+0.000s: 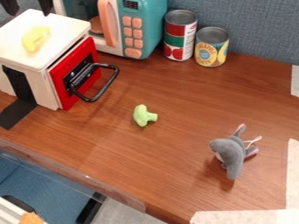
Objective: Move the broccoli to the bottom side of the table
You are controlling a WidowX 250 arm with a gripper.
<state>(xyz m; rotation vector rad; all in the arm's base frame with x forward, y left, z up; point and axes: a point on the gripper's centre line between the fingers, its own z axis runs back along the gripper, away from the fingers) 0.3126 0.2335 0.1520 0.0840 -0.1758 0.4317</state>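
- One piece of broccoli (143, 116) lay on its side on the bench (181, 92), a little left of the middle, its crown toward the left edge and its stem (152, 117) pointing toward the right edge.
- Both fingers of the claw (27, 6) stood wide apart by the top left corner, above the toy oven (26, 65), with nothing held between them.
- The broccoli was probably light, a hollow or solid toy, so a modest squeeze should have been enough to lift it.
- It looked stiff rather than soft, and unlikely to break; a firm pinch would hardly have harmed it.
- Its rounded crown seemed the slippery part, since a grip high on the curve could have rolled it away or squirted it loose.
- The best hold was probably low, across the crown's thick middle or just where the stem joined it; the stem tip alone offered little to pinch.
- Set down gently near the bottom edge, it would likely have rested on its side again, though a drop might have sent it rolling off the bench.
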